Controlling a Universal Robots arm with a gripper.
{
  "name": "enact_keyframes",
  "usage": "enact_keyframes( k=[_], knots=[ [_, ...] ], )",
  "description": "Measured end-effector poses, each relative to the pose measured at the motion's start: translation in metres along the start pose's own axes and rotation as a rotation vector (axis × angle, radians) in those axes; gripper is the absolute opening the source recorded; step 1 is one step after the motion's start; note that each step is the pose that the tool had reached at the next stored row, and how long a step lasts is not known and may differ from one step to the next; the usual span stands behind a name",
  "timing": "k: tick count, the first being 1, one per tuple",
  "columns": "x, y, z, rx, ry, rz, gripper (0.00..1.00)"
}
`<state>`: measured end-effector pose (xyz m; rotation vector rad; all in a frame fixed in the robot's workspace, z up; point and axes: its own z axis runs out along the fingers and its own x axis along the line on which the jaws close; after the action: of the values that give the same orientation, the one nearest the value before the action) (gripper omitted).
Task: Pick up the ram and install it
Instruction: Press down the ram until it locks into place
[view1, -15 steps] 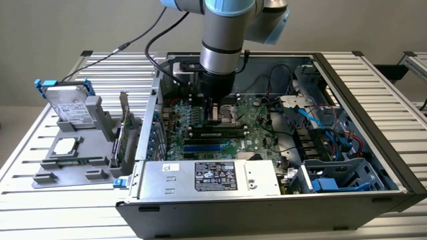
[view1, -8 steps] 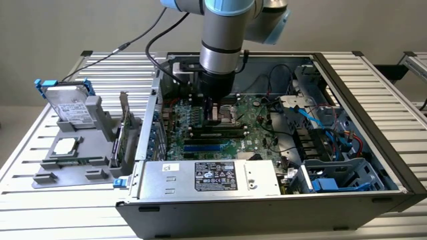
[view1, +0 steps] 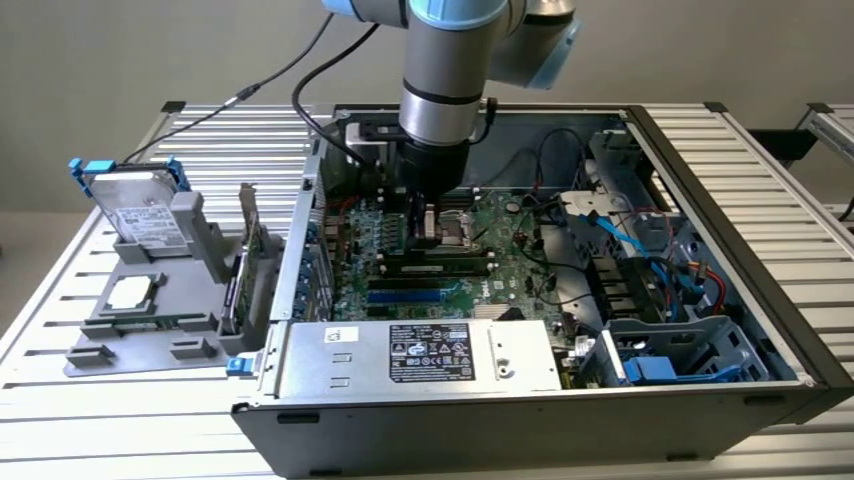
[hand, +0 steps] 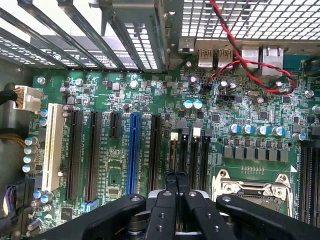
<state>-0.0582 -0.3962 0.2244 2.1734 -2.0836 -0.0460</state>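
Seating the ram (view1: 447, 268) looks to be the step in hand. The green stick lies lengthwise along a memory slot on the motherboard (view1: 523, 250), inside the open computer case (view1: 747, 190) on the slatted worktop (view1: 54, 400). It sits just in front of the processor socket (hand: 255, 187), with the blue expansion slots (view1: 414, 296) empty a little nearer the exterior camera. Whether it is pushed home and latched, or only resting in the slot, cannot be told.

The fingers (hand: 165, 210) are closed together, and the wrist view shows nothing green held between them. In the exterior view the gripper (view1: 434, 238) hangs low over the board, just behind the ram on the socket side. Whether it touches anything is unclear.

To do this well, the arm would use the closed tips as a blunt pusher. It would centre them squarely over the top edge of the stick, never over the chips or the socket's metal frame. The push should go straight down along the slot's own axis, because a sideways lean could tilt the stick or bend it against the slot walls. Working one end and then the other would probably seat it more surely than a single push in the middle. The force should stay modest, since the board will flex. The loose cables to the exterior view's right lie well apart from the path and need no attention.
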Motion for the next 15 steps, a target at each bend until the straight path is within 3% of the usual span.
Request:
enact_keyframes(
  k=[5, 10, 15],
  knots=[
    [0.000, 0.0001, -0.0009, 0.0004, -0.0007, 0.000, 0.10],
    [0.001, 0.0025, -0.0216, 0.0001, -0.0003, 0.000, 0.10],
    [0.002, -0.0020, -0.0270, 0.0002, -0.0005, 0.000, 0.10]
  ],
)
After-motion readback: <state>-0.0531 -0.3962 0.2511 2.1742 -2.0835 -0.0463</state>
